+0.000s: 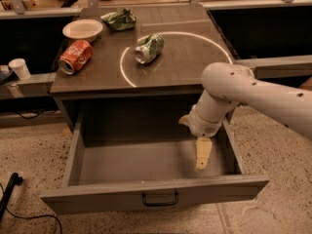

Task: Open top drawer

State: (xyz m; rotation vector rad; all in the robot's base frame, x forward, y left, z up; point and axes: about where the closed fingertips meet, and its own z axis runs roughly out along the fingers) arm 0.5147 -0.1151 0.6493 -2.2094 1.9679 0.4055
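I see the top drawer (97, 195) standing wide open below the bench (190, 67), its black bar handle (160, 199) at the centre of the front. My tool (202, 155) hangs inside the drawer's right half, close to the right wall, pointing down toward the floor. It is released.

Dim, warm overhead light; soft sheen on tabletop (190, 52); pincer (203, 156) inside top drawer (97, 198), its interior shadowed.
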